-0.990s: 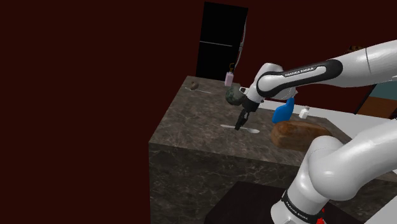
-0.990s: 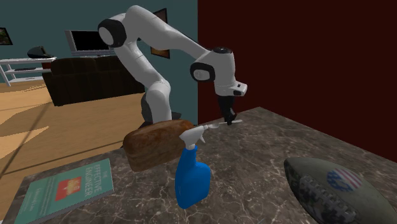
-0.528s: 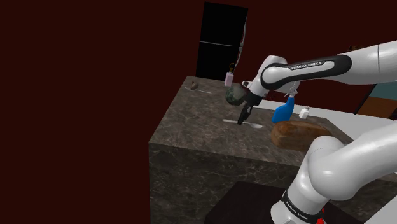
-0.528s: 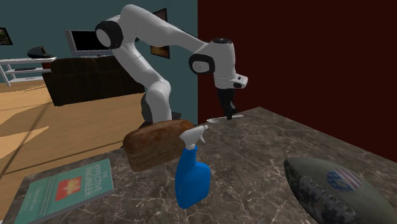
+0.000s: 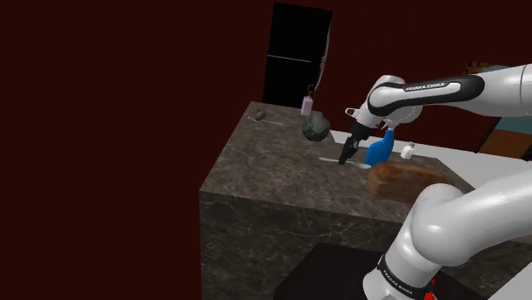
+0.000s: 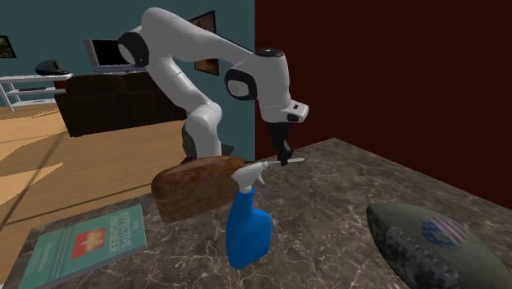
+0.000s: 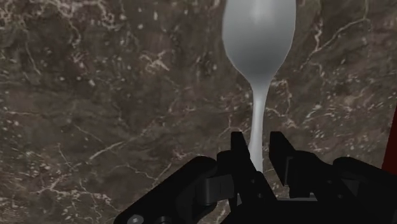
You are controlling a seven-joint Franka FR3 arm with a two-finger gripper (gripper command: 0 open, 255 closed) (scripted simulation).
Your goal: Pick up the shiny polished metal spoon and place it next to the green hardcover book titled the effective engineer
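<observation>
One spoon (image 7: 257,44), one book (image 6: 84,244), one loaf (image 6: 193,188), one spray bottle (image 6: 246,236)

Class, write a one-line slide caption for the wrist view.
Black jaws clasp the slim handle of a pale grey spoon, its bowl pointing away over a dark veined marble countertop.

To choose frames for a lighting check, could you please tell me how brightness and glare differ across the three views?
Shoulder view: dim, the counter dark against a dark red wall. Second exterior view: brighter, the arm and blue spray bottle evenly lit. Wrist view: the spoon held in the end effector looks matte pale grey, with no sharp glare.
</observation>
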